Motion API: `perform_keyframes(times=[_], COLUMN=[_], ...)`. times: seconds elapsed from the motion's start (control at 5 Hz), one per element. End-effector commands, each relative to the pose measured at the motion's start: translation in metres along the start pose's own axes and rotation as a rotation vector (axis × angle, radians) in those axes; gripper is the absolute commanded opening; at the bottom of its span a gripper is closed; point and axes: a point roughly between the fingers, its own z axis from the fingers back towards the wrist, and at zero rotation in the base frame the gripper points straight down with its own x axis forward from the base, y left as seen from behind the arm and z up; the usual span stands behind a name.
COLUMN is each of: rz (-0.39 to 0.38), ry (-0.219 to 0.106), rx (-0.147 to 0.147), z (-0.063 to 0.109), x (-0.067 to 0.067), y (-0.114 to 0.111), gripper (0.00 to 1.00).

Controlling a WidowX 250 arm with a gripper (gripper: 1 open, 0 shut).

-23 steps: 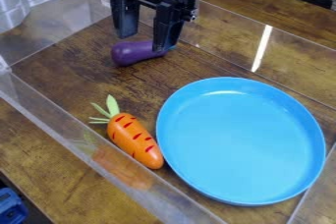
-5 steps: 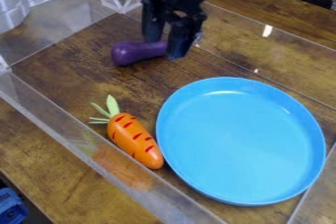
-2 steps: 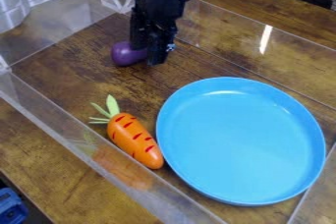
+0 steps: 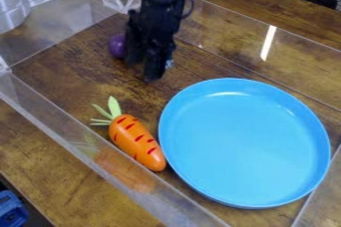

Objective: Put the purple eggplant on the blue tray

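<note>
The black fingers (image 4: pixel 158 70) hang low at the worktop's (image 4: pixel 80 72) far side, blurred; I cannot tell how wide they stand or whether they hold anything. The purple eggplant (image 4: pixel 118 48) lies there, partly hidden behind them, perhaps touching one. The blue tray (image 4: pixel 245 143) sits well apart from it, nearer the camera, with the orange carrot (image 4: pixel 136 142) just beside its rim, leaves pointing away.
</note>
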Motion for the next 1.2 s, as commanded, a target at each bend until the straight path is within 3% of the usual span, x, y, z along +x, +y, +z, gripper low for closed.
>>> perform_keyframes(times=[0.0, 0.2, 0.6, 0.8, 1.0], rz=[0.049, 0.049, 0.045, 0.042, 0.042], ry=[-0.072, -0.084, -0.08, -0.079, -0.083], rx=[0.033, 0.056, 0.066, 0.073, 0.081], z=[0.029, 0.045, 0.059, 0.056, 0.054], x=[0.002, -0.002, 0.012, 0.02, 0.028], y=[0.003, -0.006, -0.034, -0.032, -0.03], gripper=[0.0, 0.0, 0.0, 1.0, 0.0])
